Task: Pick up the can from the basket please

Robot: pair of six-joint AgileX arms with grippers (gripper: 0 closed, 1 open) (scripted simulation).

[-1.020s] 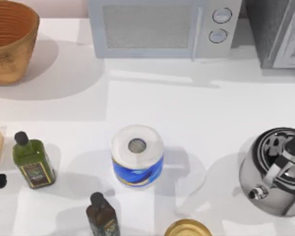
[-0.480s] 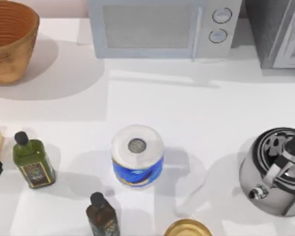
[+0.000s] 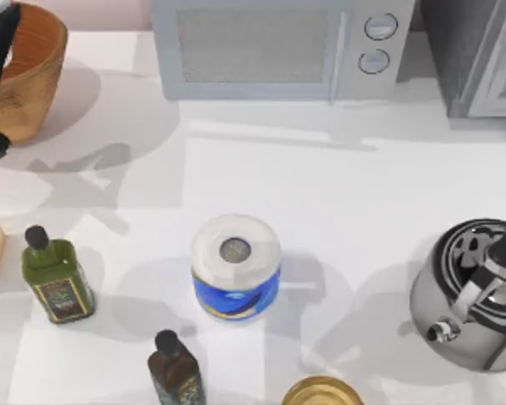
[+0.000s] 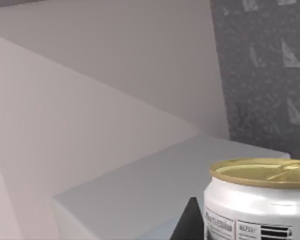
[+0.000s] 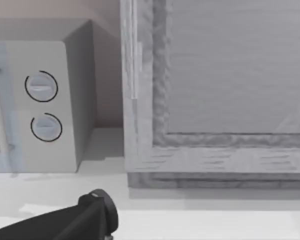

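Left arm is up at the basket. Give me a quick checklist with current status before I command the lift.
1. Left gripper positioned over the basket at the table's far left corner: ok.
2. Can upright and close up in the left wrist view: ok.
3. Grip on the can secure: cannot tell.
4. Can clear of the basket's rim: cannot tell.
5. Microwave well apart from the left gripper: ok.
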